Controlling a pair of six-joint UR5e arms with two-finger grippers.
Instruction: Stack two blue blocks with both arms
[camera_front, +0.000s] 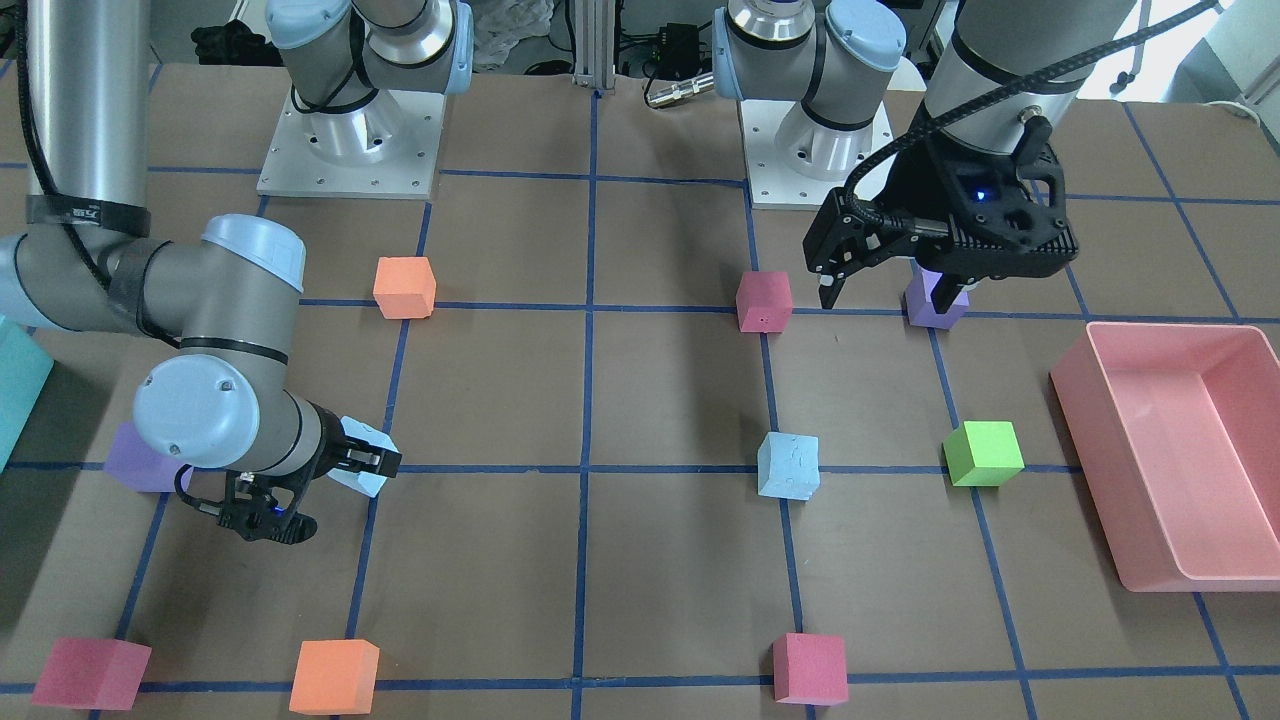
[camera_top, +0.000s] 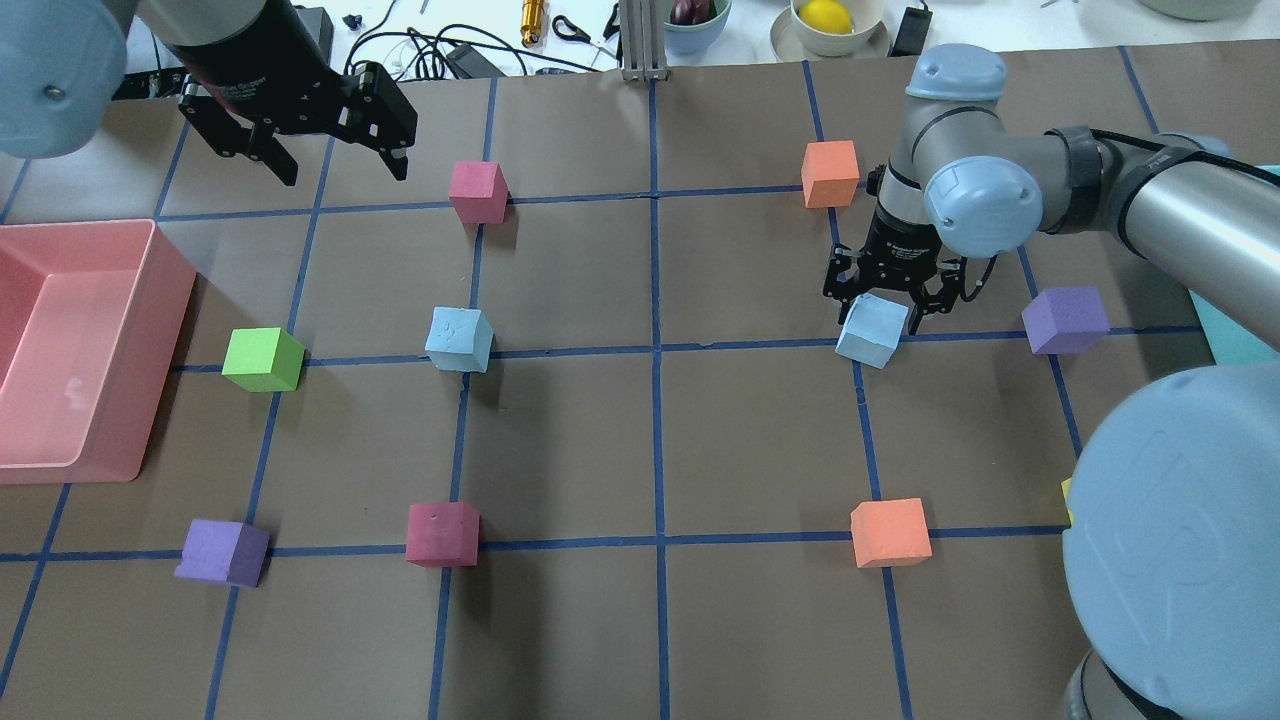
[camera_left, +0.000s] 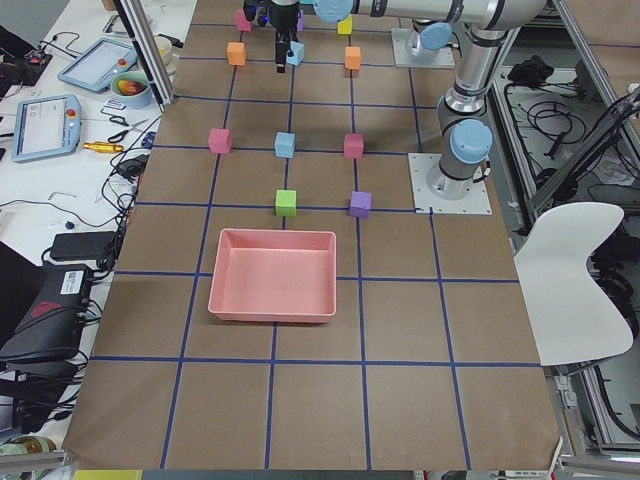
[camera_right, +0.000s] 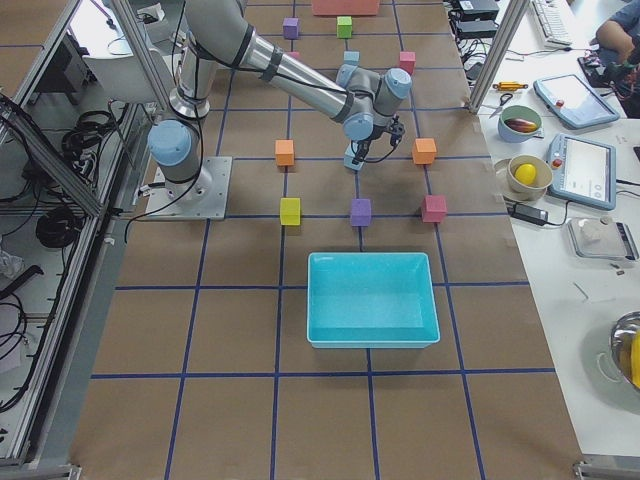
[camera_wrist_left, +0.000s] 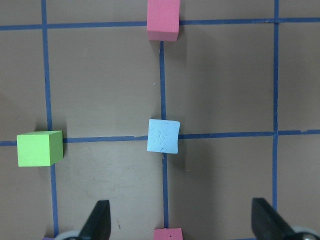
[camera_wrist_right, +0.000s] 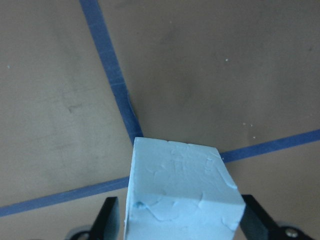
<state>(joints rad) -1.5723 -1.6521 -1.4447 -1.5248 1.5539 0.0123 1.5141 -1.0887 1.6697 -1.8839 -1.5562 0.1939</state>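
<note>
One blue block (camera_top: 459, 340) lies alone on a grid crossing left of centre; it also shows in the front view (camera_front: 788, 465) and in the left wrist view (camera_wrist_left: 163, 136). My right gripper (camera_top: 885, 305) is still wide open, closing around the other blue block (camera_top: 872, 332), which sits tilted on the table (camera_front: 362, 462). In the right wrist view this block (camera_wrist_right: 180, 195) fills the space between the fingers (camera_wrist_right: 111, 217). My left gripper (camera_top: 343, 172) is open and empty, high over the far left of the table. It also shows in the left wrist view (camera_wrist_left: 181, 222), with the lone blue block ahead of it.
A pink bin (camera_top: 160, 300) stands at the left edge, a teal bin (camera_right: 372, 300) at the right end. A green cube (camera_top: 263, 360), red cubes (camera_top: 478, 192) (camera_top: 442, 533), orange cubes (camera_top: 830, 173) (camera_top: 890, 532) and purple cubes (camera_top: 1066, 320) (camera_top: 222, 552) lie around on the grid.
</note>
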